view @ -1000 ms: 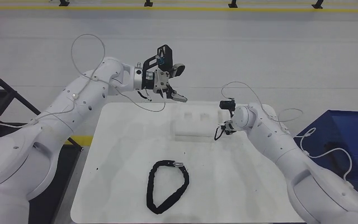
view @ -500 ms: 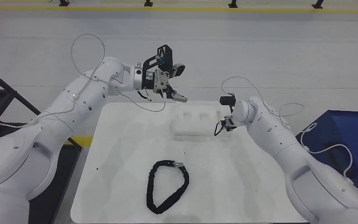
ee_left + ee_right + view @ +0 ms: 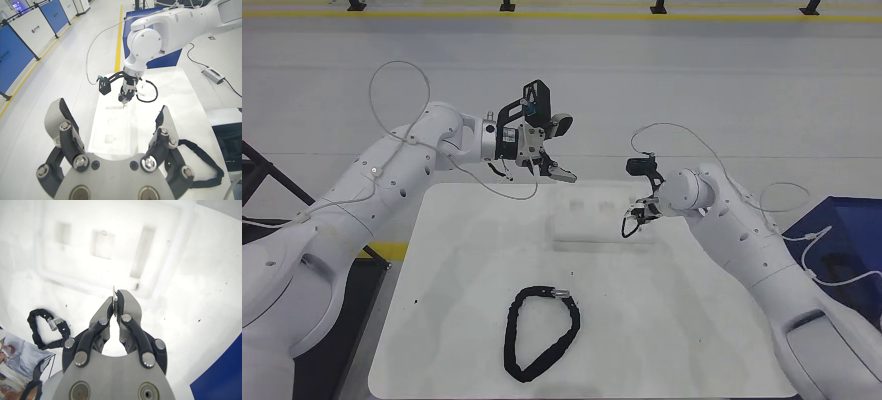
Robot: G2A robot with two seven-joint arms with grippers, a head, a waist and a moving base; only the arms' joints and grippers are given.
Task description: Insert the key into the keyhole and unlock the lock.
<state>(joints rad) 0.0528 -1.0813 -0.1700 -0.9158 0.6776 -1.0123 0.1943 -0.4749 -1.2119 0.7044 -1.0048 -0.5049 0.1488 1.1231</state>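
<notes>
My right gripper (image 3: 115,297) is shut on a thin silver key (image 3: 114,292), whose blade sticks out past the fingertips. It hangs just above the right end of a white foam holder (image 3: 587,225), beside a long slot (image 3: 142,251). In the left wrist view the same gripper (image 3: 123,106) shows over that slot. The black chain lock (image 3: 540,332) lies looped at the table's front middle, its silver cylinder (image 3: 52,326) at the top of the loop. My left gripper (image 3: 113,118) stays open and empty, held high over the middle of the table's far edge.
The white table (image 3: 442,300) carries the foam holder, which has small square recesses (image 3: 103,244). A blue bin (image 3: 842,245) stands off the table's right side. Open tabletop lies around the chain lock.
My right gripper has lifted and shifted a little toward the table's far side with the key, its wrist rising above the foam holder's right end. The left arm has kept still.
</notes>
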